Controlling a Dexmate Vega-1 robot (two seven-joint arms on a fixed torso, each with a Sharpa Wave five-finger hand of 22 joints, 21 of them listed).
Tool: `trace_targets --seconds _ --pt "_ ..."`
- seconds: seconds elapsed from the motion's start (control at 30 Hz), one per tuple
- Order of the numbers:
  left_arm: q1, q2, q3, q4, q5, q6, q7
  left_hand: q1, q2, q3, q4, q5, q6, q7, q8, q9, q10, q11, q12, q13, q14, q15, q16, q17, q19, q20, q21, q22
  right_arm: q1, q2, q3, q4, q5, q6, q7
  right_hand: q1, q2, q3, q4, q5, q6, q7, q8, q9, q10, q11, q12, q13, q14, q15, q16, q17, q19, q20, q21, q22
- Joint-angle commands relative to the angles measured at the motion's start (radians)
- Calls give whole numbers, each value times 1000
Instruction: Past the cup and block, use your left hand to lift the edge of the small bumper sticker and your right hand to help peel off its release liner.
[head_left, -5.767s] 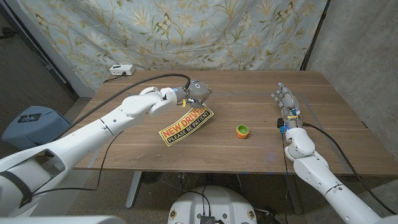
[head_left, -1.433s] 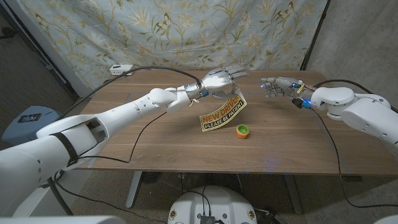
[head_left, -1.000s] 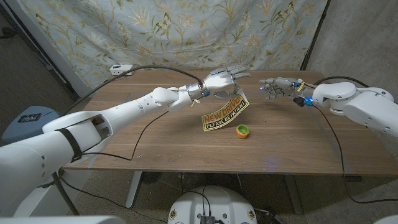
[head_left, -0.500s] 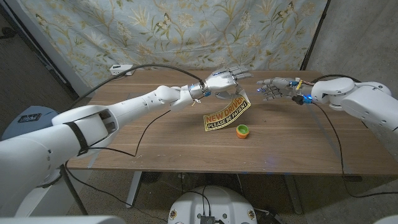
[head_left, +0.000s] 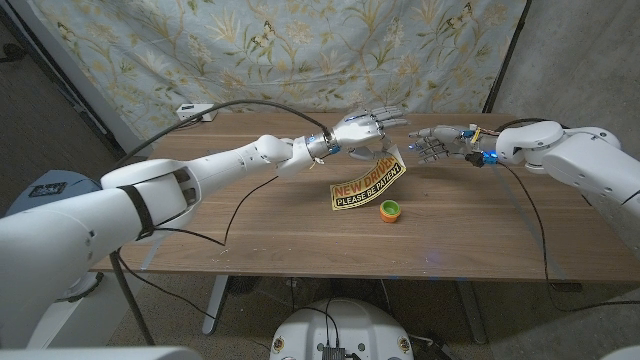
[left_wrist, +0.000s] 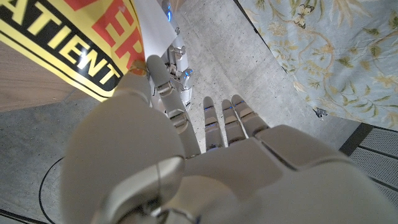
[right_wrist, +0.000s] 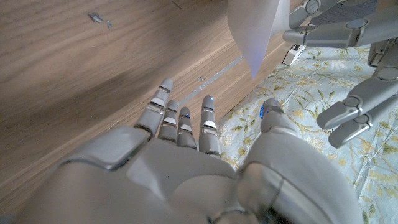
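Head view shows your left hand (head_left: 365, 127) above the table's far middle, pinching the upper corner of the bumper sticker (head_left: 367, 185), which hangs tilted with its lower edge near the wooden table (head_left: 250, 230). Your right hand (head_left: 437, 143) hovers at three o'clock from the left, near but apart, fingers spread and holding nothing. A small green and orange cup (head_left: 390, 210) sits at six o'clock from the sticker, just beside its lower right corner; nothing stands between the two hands. A white power strip (head_left: 192, 110) lies at the table's far left edge, at ten o'clock from the sticker. Against the frame 5.8 s ago, the sticker has come off the table and shifted right, and your right hand has moved from the right edge in toward the middle
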Motion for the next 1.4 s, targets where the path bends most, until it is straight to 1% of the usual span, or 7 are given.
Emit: trace_targets --seconds 0.03,0.13,0.4,0.67,1.07,1.23,1.4 --pt "-27 -25 43 36 -19 -9 20 -2 -5 -2 -1 -2 5 -8 2 2 6 -8 4 2 11 -3 4 0 -5 2 5 1 20 7 -19 11 -2 -3 29 17 1 12 1 -1 13 37 5 2 2 2 3 5 7 6 4 3 8 -3 1 1" --pt "-30 -28 48 33 -23 -10 16 -2 -5 -2 -1 -2 5 -9 3 2 5 -11 4 2 12 -3 4 0 -6 2 5 1 16 7 -18 9 0 -2 26 31 4 17 -1 -1 21 35 7 4 7 2 5 6 10 -1 5 4 11 -6 1 1" --pt "-34 -37 60 37 -24 -8 21 -3 -5 -3 -1 -2 4 -8 2 0 7 -12 4 2 14 -4 4 1 -7 0 5 1 21 8 -27 20 -6 3 42 51 5 23 -2 -2 40 32 13 6 15 2 8 7 18 -3 7 4 18 -11 3 1" --pt "-36 -45 66 44 -29 -7 22 -3 -5 -3 0 -2 5 -11 4 -1 8 -15 4 2 15 -4 3 1 -9 -1 5 1 29 18 -38 34 -16 12 54 72 7 29 -3 -2 69 17 21 7 24 2 11 8 24 -7 8 4 24 -14 4 1" --pt "-47 -69 83 86 -35 -17 50 -4 -5 -4 0 -1 4 -12 5 0 12 -17 5 2 18 -8 3 1 -10 0 6 1 52 33 -58 48 -34 8 66 99 4 35 -3 -2 124 -2 38 11 45 1 17 9 43 -18 13 4 38 -22 7 2" --pt "-52 -75 88 94 -31 -15 62 -4 -5 -4 0 -1 4 -12 6 0 13 -21 5 2 19 -8 3 1 -10 -1 6 1 63 37 -67 51 -43 2 73 108 4 37 -4 -2 131 -1 39 12 51 1 18 9 51 -21 15 4 45 -24 9 2" --pt "-48 -82 69 103 -12 -24 62 -4 -5 -4 0 -1 4 -11 6 -1 14 -21 5 2 20 -9 3 1 -10 -1 6 1 75 41 -76 51 -47 -13 79 113 3 38 -4 -2 126 3 36 12 54 1 19 9 51 -20 14 4 46 -25 8 2"
